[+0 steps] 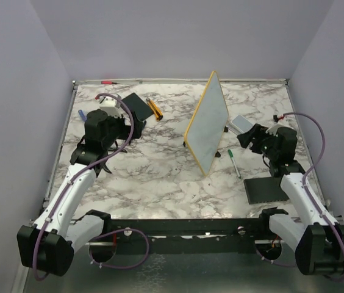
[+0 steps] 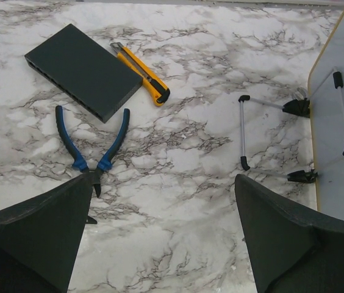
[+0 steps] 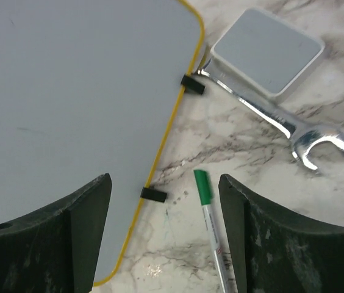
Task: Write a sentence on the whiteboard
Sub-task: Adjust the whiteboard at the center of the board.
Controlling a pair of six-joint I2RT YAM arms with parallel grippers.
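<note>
Top view first: 2 arms, the left arm and the right arm, reach out over a marble-patterned table. It is white with grey veins and metal-edged, with pale lilac walls on 3 sides. 1 whiteboard stands on edge right of centre, running diagonally, nearer the right arm. 1 green marker lies just beside its near end, and 1 flat black pad lies nearer still. Far left there's 1 black box and 1 utility knife. A small blue thing by the left rim is too small to identify.

Over to the left wrist: the left gripper hangs with its jaws wide apart over bare marble. Beyond it lie 1 pair of blue-handled pliers, the box and the knife. The whiteboard's back is cut off at the right edge, its wire stand showing 2 legs.

Right wrist now: the right gripper is spread too, over the whiteboard edge that carries 2 black feet. The face reads plain pale grey. Alongside sit 1 spanner and 1 small white box, and the marker's tail runs off the bottom.
</note>
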